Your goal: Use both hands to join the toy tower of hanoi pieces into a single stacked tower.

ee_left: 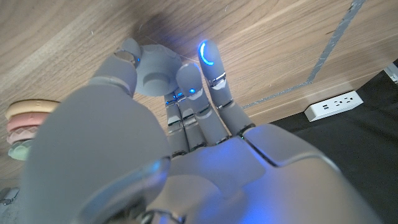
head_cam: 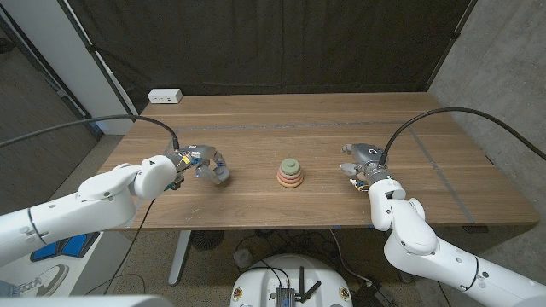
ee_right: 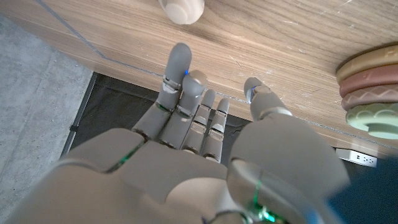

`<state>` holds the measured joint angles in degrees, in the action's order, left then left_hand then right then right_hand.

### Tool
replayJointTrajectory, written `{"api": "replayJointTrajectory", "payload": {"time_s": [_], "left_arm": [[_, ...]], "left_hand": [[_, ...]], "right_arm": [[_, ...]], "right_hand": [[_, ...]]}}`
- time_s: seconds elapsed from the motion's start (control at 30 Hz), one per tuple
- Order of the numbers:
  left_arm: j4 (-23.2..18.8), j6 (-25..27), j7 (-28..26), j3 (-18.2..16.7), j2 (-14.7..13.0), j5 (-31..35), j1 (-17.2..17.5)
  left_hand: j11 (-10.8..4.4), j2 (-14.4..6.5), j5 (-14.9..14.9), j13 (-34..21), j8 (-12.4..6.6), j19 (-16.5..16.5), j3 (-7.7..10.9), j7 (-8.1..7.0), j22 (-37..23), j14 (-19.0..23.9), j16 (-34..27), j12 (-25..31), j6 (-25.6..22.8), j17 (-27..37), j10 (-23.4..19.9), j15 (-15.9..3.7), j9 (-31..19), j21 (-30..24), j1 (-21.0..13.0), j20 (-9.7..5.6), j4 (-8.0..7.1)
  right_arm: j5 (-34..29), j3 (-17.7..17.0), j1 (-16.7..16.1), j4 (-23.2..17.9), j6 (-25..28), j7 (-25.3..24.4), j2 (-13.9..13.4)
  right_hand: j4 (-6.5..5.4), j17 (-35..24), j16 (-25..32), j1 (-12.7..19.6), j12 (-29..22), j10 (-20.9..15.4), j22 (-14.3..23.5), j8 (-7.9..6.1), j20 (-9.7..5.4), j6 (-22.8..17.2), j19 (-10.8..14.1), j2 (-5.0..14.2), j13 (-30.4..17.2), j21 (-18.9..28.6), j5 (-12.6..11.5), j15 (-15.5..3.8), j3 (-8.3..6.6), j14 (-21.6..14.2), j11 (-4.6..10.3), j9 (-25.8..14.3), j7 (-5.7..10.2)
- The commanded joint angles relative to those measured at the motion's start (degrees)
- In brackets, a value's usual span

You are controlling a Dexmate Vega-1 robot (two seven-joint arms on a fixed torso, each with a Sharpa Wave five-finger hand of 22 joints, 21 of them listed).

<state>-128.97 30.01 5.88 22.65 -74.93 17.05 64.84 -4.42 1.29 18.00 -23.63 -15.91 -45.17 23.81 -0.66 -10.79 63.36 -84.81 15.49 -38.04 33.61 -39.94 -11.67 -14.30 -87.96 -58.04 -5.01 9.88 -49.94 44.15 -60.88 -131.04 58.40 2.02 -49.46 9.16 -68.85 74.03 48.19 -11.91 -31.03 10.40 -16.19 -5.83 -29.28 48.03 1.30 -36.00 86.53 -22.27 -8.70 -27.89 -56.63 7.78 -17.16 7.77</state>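
The ring stack (head_cam: 289, 173) stands at the middle of the desk (head_cam: 256, 128), green ring on top, pink and yellow rings beneath. The left robot hand (head_cam: 207, 165) sits well to its left, fingers spread and holding nothing. The right robot hand (head_cam: 358, 162) sits well to its right, likewise spread and empty. A white power strip (head_cam: 165, 96) lies at the far left corner.

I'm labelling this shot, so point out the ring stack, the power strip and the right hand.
ring stack (head_cam: 292, 173), head view, its side
power strip (head_cam: 165, 96), head view, top face
right hand (head_cam: 360, 162), head view, hand's middle
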Motion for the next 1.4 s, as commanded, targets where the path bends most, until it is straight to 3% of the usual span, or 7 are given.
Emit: {"api": "replayJointTrajectory", "payload": {"time_s": [0.03,0.7,1.17,1.4], "left_arm": [[-1.78,0.54,-1.05,-1.78,-2.04,-2.0,0.84],[-3.82,-0.49,-2.59,-5.1,-5.07,-5.42,1.77],[-5.44,-0.66,-5.28,-9.12,-8.04,-8.54,4.22],[-5.25,-1.22,-4.95,-8.94,-7.99,-8.69,3.47]], "left_hand": [[-4.57,-0.64,0.39,-2.66,-0.46,-0.71,0.95,-0.05,-0.15,-0.04,0.2,0.54,-0.75,0.23,-4.86,-0.85,-0.22,-0.11,0.04,-6.98,-0.26],[-4.66,-0.68,0.36,-3.38,-0.26,-0.64,1.06,-0.13,-0.2,0.09,0.49,0.39,-1.16,0.48,-5.59,-0.86,-0.47,-0.17,0.0,-7.0,-0.29],[-4.93,-0.8,0.27,-4.22,-0.07,-0.56,1.19,-0.13,-0.24,0.18,0.96,-0.04,-1.97,0.66,-6.44,-0.87,-0.92,-0.25,-0.03,-7.0,-0.29],[-5.01,-0.85,0.27,-4.45,-0.08,-0.59,1.27,-0.25,-0.25,0.38,0.9,-0.08,-2.32,0.85,-6.77,-0.87,-1.02,-0.27,-0.15,-7.03,-0.24]], "right_arm": [[0.57,0.22,0.32,0.14,-0.12,-0.28,-0.13],[1.21,0.27,0.36,-0.01,0.08,-0.7,-0.46],[1.66,0.29,0.49,-0.05,-0.21,-1.18,-0.68],[1.68,0.49,0.58,-0.11,0.11,-1.02,-0.67]], "right_hand": [[0.01,0.05,-0.04,-0.5,0.03,-0.5,0.18,-0.22,-6.31,-0.62,0.07,-0.01,-0.31,0.04,-0.25,-3.85,-0.24,-0.28,0.06,-0.17,0.01],[0.11,-0.29,0.31,-0.59,0.09,-0.7,0.18,-0.22,-6.32,-0.86,0.12,0.03,-0.37,0.01,-0.47,-3.84,-0.34,-0.58,-0.05,-0.21,-0.04],[0.17,-0.15,0.27,-0.61,0.17,-0.86,0.19,-0.11,-6.32,-0.81,0.2,0.08,-0.39,0.01,-0.63,-3.86,-0.39,-0.56,-0.09,-0.25,-0.1],[0.18,0.14,-0.01,-0.64,0.2,-0.89,0.19,-0.08,-6.31,-0.87,0.2,0.09,-0.42,0.0,-0.71,-3.86,-0.42,-0.28,0.0,-0.27,-0.11]]}}
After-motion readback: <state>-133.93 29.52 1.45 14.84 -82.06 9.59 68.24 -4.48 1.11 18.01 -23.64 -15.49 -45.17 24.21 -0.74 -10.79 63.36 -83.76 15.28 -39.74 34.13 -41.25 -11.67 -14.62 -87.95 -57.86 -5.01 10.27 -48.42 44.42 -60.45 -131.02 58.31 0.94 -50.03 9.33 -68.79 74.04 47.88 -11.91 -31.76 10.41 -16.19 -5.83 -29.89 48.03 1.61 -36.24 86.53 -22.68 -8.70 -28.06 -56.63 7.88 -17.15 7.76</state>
